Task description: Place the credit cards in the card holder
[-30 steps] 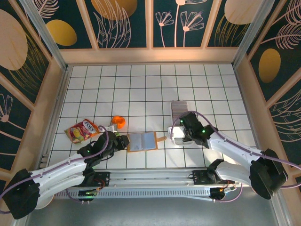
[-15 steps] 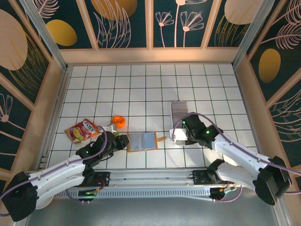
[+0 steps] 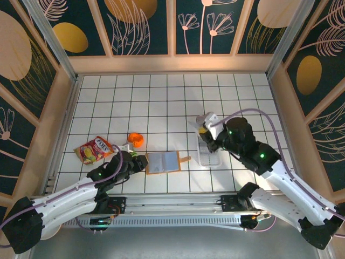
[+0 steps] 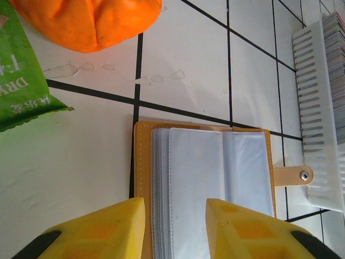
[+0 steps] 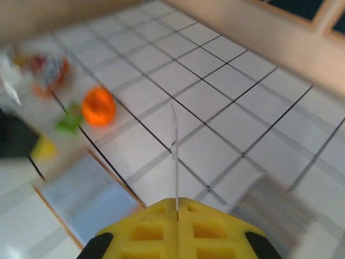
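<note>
With the right hand (image 5: 177,208) clamped on one credit card (image 5: 174,156), raised to the right of the unfolded card holder (image 4: 210,178), bring it low and edge-first into a pocket, steadying with the half-parted, empty left hand (image 4: 175,216) at its left edge.

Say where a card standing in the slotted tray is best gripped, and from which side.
Probably its top edge, from straight above, one finger on each flat face. The credit cards stand on edge, close together in the slotted tray, so only their upper edges are free; the tray's ribs would block a sideways approach.
</note>
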